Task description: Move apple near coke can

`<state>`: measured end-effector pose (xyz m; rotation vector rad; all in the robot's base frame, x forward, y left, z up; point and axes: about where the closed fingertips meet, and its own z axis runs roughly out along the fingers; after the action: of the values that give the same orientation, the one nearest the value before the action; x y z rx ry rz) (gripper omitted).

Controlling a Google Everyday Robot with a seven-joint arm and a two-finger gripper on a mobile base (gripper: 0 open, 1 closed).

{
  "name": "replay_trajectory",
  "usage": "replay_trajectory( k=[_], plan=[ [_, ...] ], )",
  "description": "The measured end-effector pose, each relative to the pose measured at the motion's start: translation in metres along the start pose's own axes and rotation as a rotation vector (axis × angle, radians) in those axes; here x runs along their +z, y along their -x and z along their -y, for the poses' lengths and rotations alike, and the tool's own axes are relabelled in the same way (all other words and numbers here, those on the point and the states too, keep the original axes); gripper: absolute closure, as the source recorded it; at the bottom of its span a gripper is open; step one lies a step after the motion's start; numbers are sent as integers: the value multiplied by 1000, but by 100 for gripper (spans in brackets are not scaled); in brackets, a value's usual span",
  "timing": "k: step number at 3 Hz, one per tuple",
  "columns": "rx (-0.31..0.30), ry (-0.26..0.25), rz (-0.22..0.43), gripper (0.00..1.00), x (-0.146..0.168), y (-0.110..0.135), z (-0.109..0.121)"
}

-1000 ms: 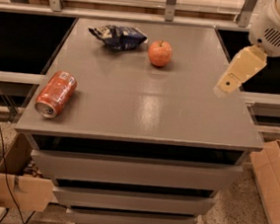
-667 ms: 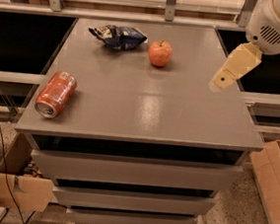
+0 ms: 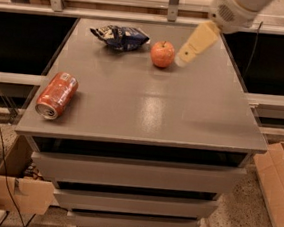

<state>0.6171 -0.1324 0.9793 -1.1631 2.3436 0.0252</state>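
The apple [image 3: 162,54], small, round and orange-red, sits on the far middle of the grey table top [image 3: 147,106]. The coke can [image 3: 57,95] lies on its side near the table's front left edge, silver top facing forward. My gripper [image 3: 185,56] comes down from the upper right, its beige tip just right of the apple, well above it and not touching it. It holds nothing that I can see.
A dark blue snack bag [image 3: 120,36] lies at the back, just left of the apple. The table has drawers below. Cardboard boxes stand on the floor at lower left [image 3: 22,184] and at right [image 3: 278,184]. A metal rail runs behind the table.
My gripper has moved left and toward the back, from over the table's right edge to above and right of the apple. The apple, can and bag have not moved.
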Motion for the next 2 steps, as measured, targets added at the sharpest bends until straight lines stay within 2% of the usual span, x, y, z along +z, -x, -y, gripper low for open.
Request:
replay_trajectory(
  k=[1, 2],
  plan=[
    [67, 40, 38, 0, 38, 52, 4],
    [66, 40, 38, 0, 38, 52, 4]
  ],
)
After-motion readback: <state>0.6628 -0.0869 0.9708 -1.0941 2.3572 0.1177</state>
